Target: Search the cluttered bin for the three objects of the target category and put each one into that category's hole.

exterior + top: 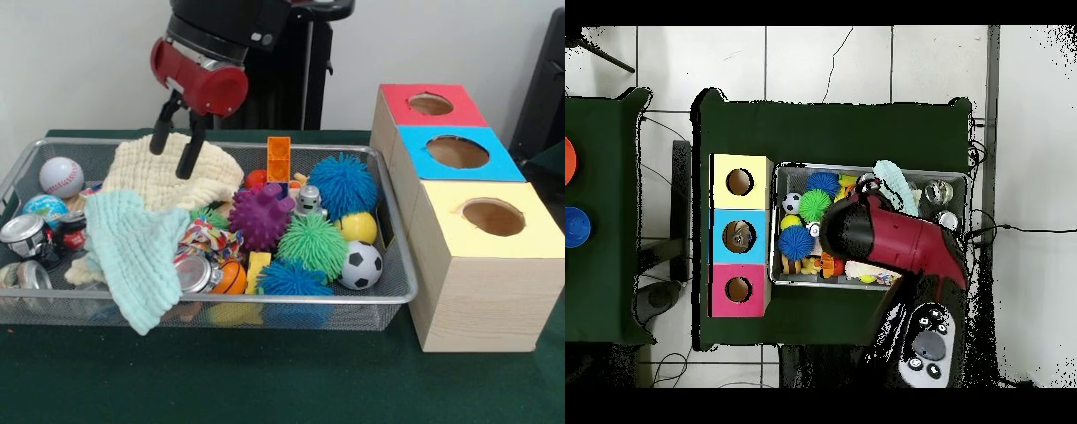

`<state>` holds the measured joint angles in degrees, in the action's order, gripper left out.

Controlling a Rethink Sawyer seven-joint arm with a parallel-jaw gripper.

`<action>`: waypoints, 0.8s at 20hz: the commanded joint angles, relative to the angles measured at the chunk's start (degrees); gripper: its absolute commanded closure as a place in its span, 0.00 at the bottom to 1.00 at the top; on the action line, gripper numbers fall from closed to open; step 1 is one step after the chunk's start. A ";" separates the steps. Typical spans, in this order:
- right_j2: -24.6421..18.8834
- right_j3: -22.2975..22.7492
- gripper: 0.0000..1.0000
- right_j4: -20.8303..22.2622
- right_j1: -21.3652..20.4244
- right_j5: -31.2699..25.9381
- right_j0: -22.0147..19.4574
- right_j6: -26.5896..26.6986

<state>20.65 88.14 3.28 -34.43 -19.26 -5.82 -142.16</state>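
Observation:
A wire bin (pixel 395 296) holds a heap of toys. My gripper (pixel 171 162) hangs open, its two black fingers just above a cream knitted cloth (pixel 207 172) at the bin's back, with nothing between them. A mint cloth (pixel 132 252) drapes over the front rim. Balls in the bin include a baseball (pixel 61 177), a soccer ball (pixel 361 265), a yellow ball (pixel 358 227), a purple spiky ball (pixel 262 216) and green (pixel 313 245) and blue (pixel 342 184) fuzzy balls. Three boxes have round holes: red (pixel 431 104), blue (pixel 456 152) and yellow (pixel 493 216). In the overhead view the arm (pixel 890 240) hides the gripper.
An orange brick (pixel 279 159), a small toy robot (pixel 308 201), a rope toy (pixel 207 238) and metal cans (pixel 25 237) also lie in the bin. From above, the boxes (pixel 739 237) stand in a row along the bin's (pixel 779 170) left side on the green table (pixel 835 130).

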 commanded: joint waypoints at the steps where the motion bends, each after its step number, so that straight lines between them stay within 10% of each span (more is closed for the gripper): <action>1: -9.94 -4.45 0.00 6.87 2.54 2.25 -5.05 10.09; 16: -12.97 -6.12 0.00 13.66 2.02 0.82 -7.04 6.11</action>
<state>14.45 83.07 13.11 -34.36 -19.24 -11.99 -142.16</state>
